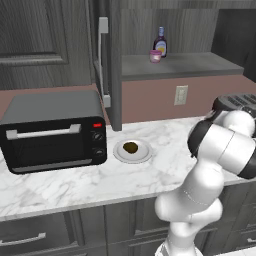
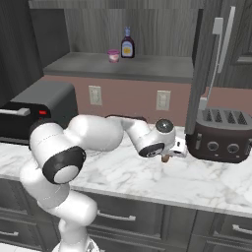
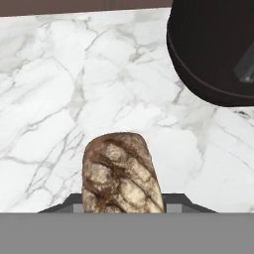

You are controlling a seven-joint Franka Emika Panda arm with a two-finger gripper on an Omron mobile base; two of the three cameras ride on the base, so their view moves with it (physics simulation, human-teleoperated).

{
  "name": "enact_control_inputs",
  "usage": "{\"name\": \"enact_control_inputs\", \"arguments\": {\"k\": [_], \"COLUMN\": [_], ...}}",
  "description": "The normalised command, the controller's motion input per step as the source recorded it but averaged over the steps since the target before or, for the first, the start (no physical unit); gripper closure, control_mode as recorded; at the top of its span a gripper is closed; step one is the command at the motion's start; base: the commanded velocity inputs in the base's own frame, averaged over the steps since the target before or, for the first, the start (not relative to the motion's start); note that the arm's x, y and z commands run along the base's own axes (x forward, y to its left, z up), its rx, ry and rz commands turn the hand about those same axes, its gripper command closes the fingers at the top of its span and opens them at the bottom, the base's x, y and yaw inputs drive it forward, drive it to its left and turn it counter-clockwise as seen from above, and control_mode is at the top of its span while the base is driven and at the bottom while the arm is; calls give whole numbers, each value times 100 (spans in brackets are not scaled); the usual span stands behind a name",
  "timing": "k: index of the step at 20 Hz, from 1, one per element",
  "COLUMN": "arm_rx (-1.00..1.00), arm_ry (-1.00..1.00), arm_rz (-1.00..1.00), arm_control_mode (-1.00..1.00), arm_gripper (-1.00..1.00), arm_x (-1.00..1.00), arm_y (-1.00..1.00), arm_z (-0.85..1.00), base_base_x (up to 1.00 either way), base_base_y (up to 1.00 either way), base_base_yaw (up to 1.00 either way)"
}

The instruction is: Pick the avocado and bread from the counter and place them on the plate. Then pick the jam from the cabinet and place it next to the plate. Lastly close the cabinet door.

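You can read no writing on the bottle's point(image 2: 127, 45) yellow label. Your jaws are clamped on the bread point(image 3: 121, 174), above the counter point(image 3: 59, 89) just beside the toaster point(image 2: 219, 135). The avocado point(image 1: 130, 147) lies on the plate point(image 1: 144, 155); the jam point(image 1: 155, 56) stands on the cabinet shelf point(image 1: 190, 65).

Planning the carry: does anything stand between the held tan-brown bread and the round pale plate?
Nothing visible does. The gripper holds the tan-brown bread loaf beside the dark toaster; bare white marble counter runs to the pale round plate, where the dark avocado already lies.
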Motion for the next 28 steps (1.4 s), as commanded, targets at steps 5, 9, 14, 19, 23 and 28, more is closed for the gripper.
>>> {"name": "enact_control_inputs", "arguments": {"k": [5, 9, 14, 19, 23, 28], "arm_rx": [0, 0, 0, 0, 0, 0], "arm_ry": [-10, -6, -7, -7, -5, 0], "arm_rz": [-1, -1, -1, -3, -2, 0], "arm_control_mode": [-100, -100, -100, -100, -100, -100], "arm_gripper": [100, 100, 100, 100, 100, 100], "arm_x": [0, 8, 3, 9, 12, 20], "arm_y": [56, 53, 60, 60, 59, 60], "arm_z": [20, 13, 13, 6, 15, 26], "base_base_x": [0, 0, 0, 0, 0, 0], "base_base_y": [0, 0, 0, 0, 0, 0], "base_base_yaw": [0, 0, 0, 0, 0, 0]}}
